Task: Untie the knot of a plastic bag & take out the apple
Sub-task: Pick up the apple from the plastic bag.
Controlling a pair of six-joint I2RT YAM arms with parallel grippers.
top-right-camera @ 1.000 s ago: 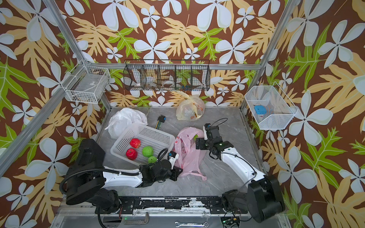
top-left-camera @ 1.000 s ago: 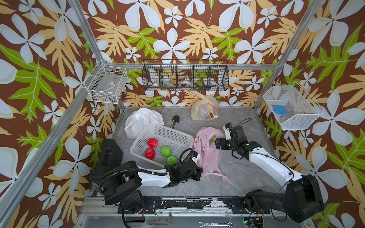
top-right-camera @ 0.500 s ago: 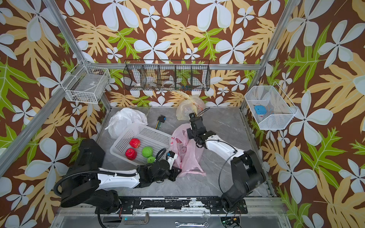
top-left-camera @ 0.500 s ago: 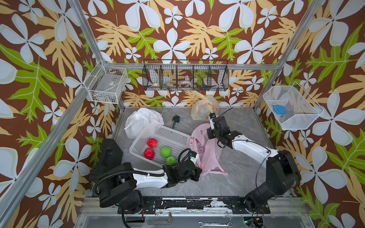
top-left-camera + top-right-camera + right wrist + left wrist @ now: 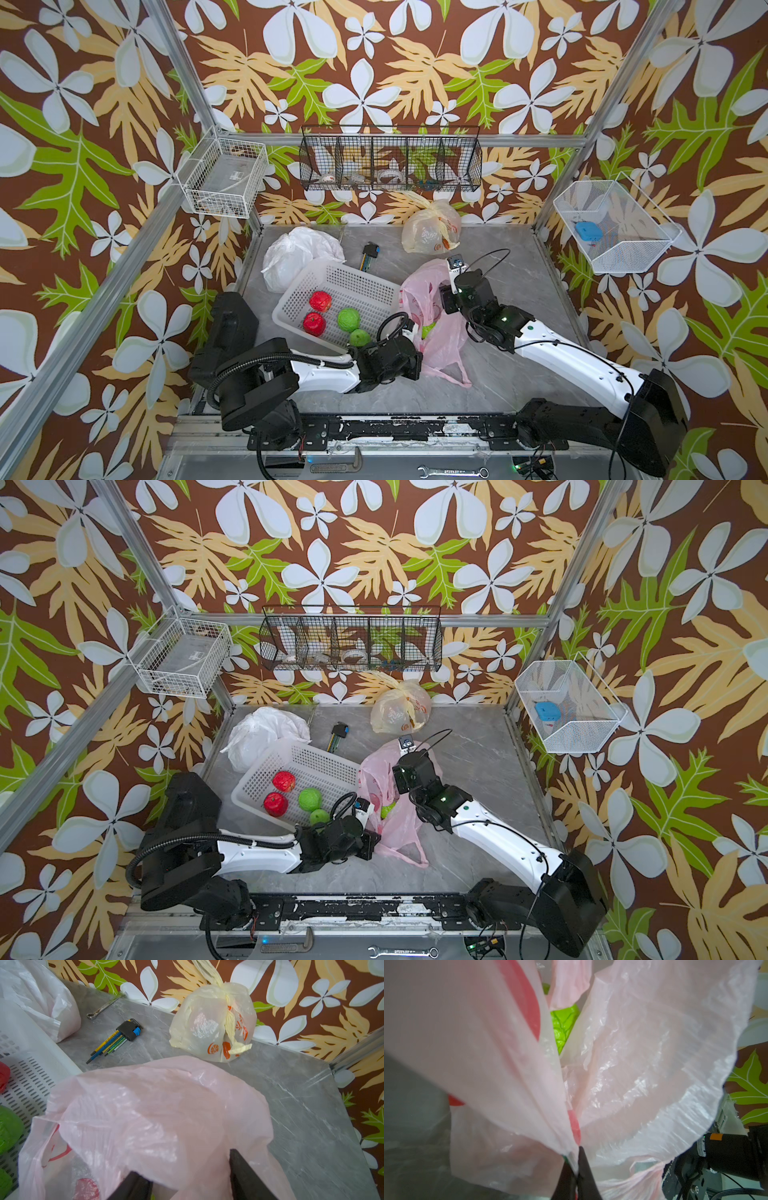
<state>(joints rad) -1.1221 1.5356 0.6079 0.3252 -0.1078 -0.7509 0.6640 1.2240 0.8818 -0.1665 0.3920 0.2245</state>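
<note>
Grey marbled tabletop [image 5: 515,266], loud floral walls all round, and in the middle lies the pink plastic bag [image 5: 442,349], touching the white basket [image 5: 365,278].

The left gripper [image 5: 576,1160] is pinched tight on a gathered edge of the pink film at the bag's near side. The jaws meet with the plastic caught between them.

The right gripper [image 5: 187,1169] is at the bag's far side with its jaws well apart. A loose fold of the bag drapes over one finger [image 5: 135,1184], and nothing is clamped there.

And there's the green apple [image 5: 564,1020], inside the bag, peeking through the gaping mouth in the left wrist view. In both top views it glows green through the pink film, between the two grippers.

Over in the basket sit two red fruits [image 5: 314,324] and two green fruits [image 5: 348,319]. Along the back wall are a knotted yellowish bag [image 5: 430,228] with orange print, a crumpled white bag [image 5: 297,253], and a hex key set [image 5: 369,254] between them.
</note>
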